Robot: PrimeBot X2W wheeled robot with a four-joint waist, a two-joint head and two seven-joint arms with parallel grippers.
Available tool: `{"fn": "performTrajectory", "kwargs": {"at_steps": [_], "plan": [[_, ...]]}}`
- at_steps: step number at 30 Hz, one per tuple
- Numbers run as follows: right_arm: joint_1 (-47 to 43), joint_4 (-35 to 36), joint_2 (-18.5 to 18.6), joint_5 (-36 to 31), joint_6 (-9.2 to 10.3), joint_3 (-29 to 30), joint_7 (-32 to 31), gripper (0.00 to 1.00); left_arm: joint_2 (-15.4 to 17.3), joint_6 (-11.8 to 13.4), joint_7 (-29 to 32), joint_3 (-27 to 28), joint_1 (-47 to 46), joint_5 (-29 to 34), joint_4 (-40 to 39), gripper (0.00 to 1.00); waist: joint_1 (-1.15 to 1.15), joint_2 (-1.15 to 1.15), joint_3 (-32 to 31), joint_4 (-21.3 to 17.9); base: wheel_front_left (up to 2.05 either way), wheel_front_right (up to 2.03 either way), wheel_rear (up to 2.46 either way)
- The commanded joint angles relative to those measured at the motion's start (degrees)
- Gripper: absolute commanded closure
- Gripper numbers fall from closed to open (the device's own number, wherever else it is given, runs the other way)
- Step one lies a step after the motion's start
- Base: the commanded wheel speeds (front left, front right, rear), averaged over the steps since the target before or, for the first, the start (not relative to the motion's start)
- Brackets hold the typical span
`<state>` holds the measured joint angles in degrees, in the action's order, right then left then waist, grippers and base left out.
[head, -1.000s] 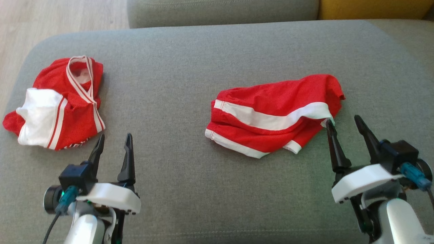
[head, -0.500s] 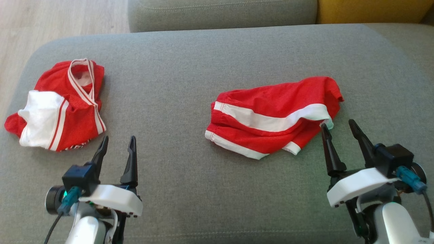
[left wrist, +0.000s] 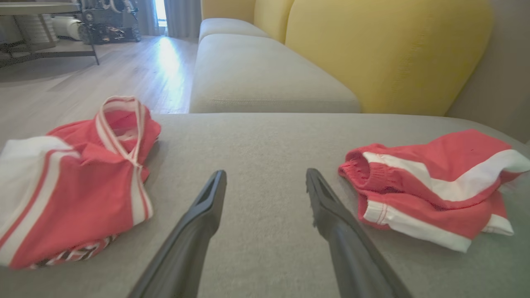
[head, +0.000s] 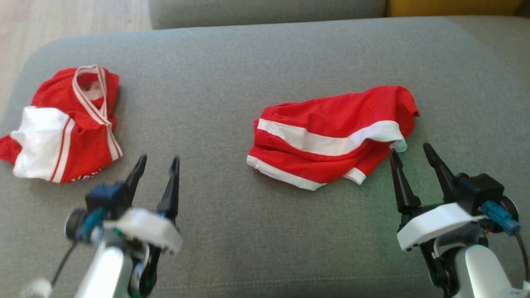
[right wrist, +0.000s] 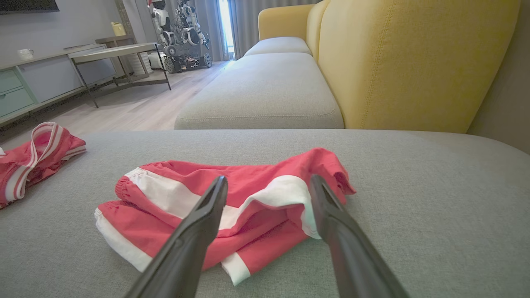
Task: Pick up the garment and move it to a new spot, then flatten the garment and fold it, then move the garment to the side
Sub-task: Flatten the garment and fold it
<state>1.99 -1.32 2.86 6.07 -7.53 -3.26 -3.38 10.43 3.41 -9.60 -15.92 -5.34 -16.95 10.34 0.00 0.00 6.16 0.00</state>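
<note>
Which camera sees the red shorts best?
The head view: the red shorts lie whole, seen from above. In the right wrist view the right gripper partly hides them. The left wrist view catches them at its right edge.

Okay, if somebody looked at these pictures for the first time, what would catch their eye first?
Two bright red-and-white garments on the grey sofa cushion: rumpled shorts right of centre and a bundled jersey at the far left. Next, the right gripper, fingers spread, almost at the shorts' near right corner, and the left gripper, also open, pointing at bare cushion between the two.
</note>
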Motion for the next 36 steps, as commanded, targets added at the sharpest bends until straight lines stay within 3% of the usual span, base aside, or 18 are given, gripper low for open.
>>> {"fn": "performTrajectory", "kwargs": {"at_steps": [1,9,17,29,30,31,32,33,36], "plan": [[2.9,2.4,0.1,0.5,0.04,-1.5,0.2,0.00,0.7,-0.8,0.9,1.8,-5.5,-0.6,-1.7,0.00,0.00,0.00,0.8,-0.6,0.00,0.00,0.00],[4.6,2.0,0.0,1.3,0.04,-2.4,1.1,0.00,-2.1,-5.4,9.4,-2.1,-17.7,-3.0,4.1,0.00,0.00,0.00,4.6,-3.9,0.00,0.00,0.00],[6.6,0.5,0.0,2.6,0.04,-3.2,2.6,0.00,-5.0,-9.2,16.0,-5.6,-28.6,-7.1,17.4,0.00,0.00,0.00,7.8,-7.9,0.00,0.00,0.00],[6.8,-1.0,0.0,3.2,0.04,-2.4,3.4,0.00,-5.9,-10.6,17.7,-8.2,-31.1,-12.1,25.4,0.00,0.00,0.00,7.8,-7.8,0.00,0.00,0.00],[6.8,-1.0,0.0,3.2,0.04,-2.4,3.4,0.00,-6.1,-10.7,18.1,-8.6,-31.2,-12.9,25.4,0.06,0.00,0.00,7.8,-7.7,0.00,0.00,0.00],[6.9,-1.0,0.0,3.2,0.04,-2.4,3.3,0.00,-6.0,-10.7,18.1,-9.2,-31.3,-13.1,25.2,0.64,0.00,0.00,7.8,-7.6,0.00,0.00,0.00],[6.9,-1.0,0.0,3.2,0.04,-2.4,3.3,0.00,-6.0,-10.7,18.1,-9.2,-31.3,-13.1,25.2,0.64,0.00,0.00,7.8,-7.6,0.00,0.00,0.00],[7.0,-1.0,0.0,3.3,0.04,-2.4,3.3,0.00,-6.0,-10.8,17.9,-9.7,-31.4,-13.4,25.0,0.98,0.00,0.00,7.9,-7.6,0.00,0.00,0.00],[7.2,-1.4,0.0,3.4,0.04,-2.2,3.3,0.00,-5.2,-10.8,15.7,-10.8,-31.9,-13.1,24.2,1.00,0.00,0.00,7.9,-7.5,0.00,0.00,0.00]]}}
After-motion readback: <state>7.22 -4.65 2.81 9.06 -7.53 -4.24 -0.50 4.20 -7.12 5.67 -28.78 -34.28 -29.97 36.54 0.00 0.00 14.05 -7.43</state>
